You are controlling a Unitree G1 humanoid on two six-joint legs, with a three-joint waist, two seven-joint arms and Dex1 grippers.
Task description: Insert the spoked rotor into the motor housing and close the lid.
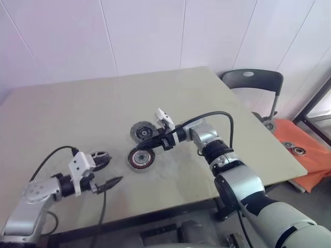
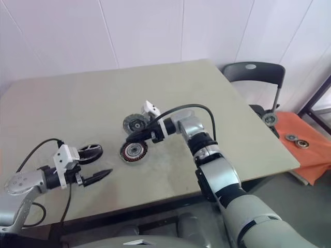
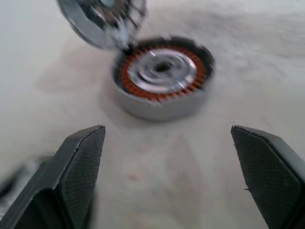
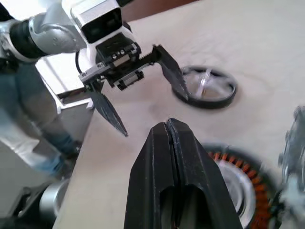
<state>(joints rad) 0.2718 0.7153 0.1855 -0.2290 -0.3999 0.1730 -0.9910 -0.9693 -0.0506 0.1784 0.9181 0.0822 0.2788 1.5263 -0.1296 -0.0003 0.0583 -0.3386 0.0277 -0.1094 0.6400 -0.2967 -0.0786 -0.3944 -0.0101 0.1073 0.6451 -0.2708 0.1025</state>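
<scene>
Black-rimmed spoked wheel (image 4: 205,87) is lying beside the spread left gripper (image 1: 107,170), risking a nudge; the right gripper (image 4: 167,128) is pinched empty.

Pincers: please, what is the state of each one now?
Left pincer: open, holding nothing.
Right pincer: closed, holding nothing, above the motor housing.

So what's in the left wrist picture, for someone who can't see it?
A round motor housing with a ring of copper windings and a shiny silver hub sits on the pale table. The left gripper points at it, its two black fingers wide apart and holding nothing. A silvery wheel-shaped part overlaps the housing's far edge.
</scene>
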